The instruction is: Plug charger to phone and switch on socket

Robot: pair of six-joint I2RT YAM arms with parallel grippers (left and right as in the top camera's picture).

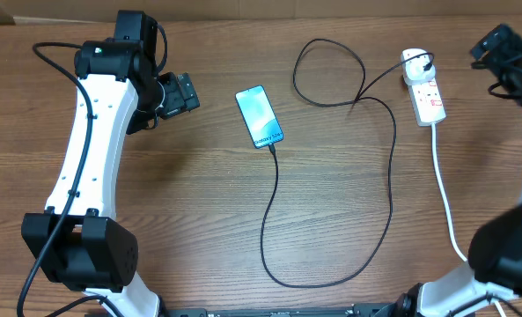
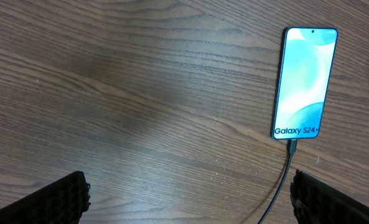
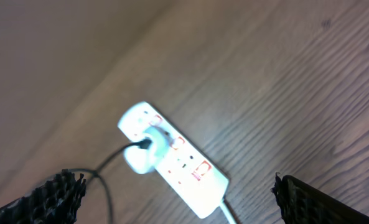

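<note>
Ribbed black fingers [image 2: 53, 199] of the left pincer [image 2: 187, 196] fill the lower corners of the left wrist view. They are spread wide, with bare bench [image 2: 109, 93] and part of the black cable between them. Beyond them lies the phone [image 2: 305, 81], a slim slab with dark edges and a lit pale-blue screen that reads "Galaxy S24+". The charger's connector tip [image 2: 292, 146] sits in the phone's bottom edge. Only this view shows that lettering and the joint clearly.

The overhead view alone shows the layout. The phone [image 1: 260, 116] lies flat and slightly askew toward the far edge, near the middle of the bench. The charger [image 1: 391, 176], a thin black cable, drops toward the near edge, bends back up and loops once. It ends at the white adapter [image 1: 415, 63].

The adapter sits in the socket [image 1: 428, 97], near the far right corner. The socket's thick white cord [image 1: 445, 194] trails toward the near edge.

In the right wrist view the right pincer [image 3: 178, 190] is also spread wide, empty, above the socket [image 3: 184, 168]. This view shows the adapter [image 3: 144, 152] plugged in at one end and red markings along the strip. It is too blurred to tell how the switches stand.
</note>
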